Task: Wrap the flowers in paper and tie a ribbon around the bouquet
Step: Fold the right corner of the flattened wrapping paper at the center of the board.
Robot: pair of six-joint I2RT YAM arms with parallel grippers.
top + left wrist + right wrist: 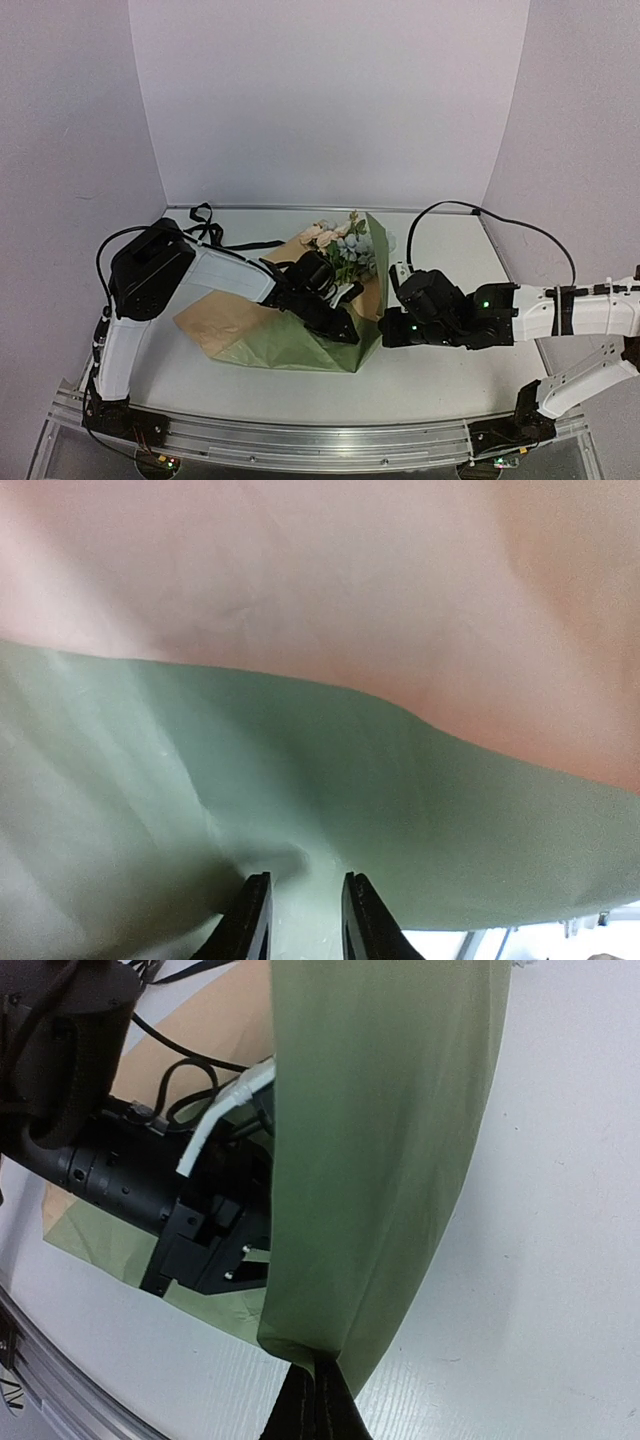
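The paper (290, 345) lies on the table, olive-green on one face and tan (225, 320) on the other. Its right flap (380, 1140) is lifted upright over the flowers (345, 245), whose pink, cream and blue heads stick out at the back. My right gripper (318, 1365) is shut on the lower fold of that flap, also seen from above (380, 332). My left gripper (345, 328) reaches in under the flap. Its fingers (255, 910) stand slightly apart over the green paper (330, 800) and grip nothing. The black ribbon (205, 222) lies looped at the back left.
The left arm's black wrist body (120, 1180) and cables sit close beside the lifted flap. White walls close the back and sides. A metal rail (300, 440) runs along the near edge.
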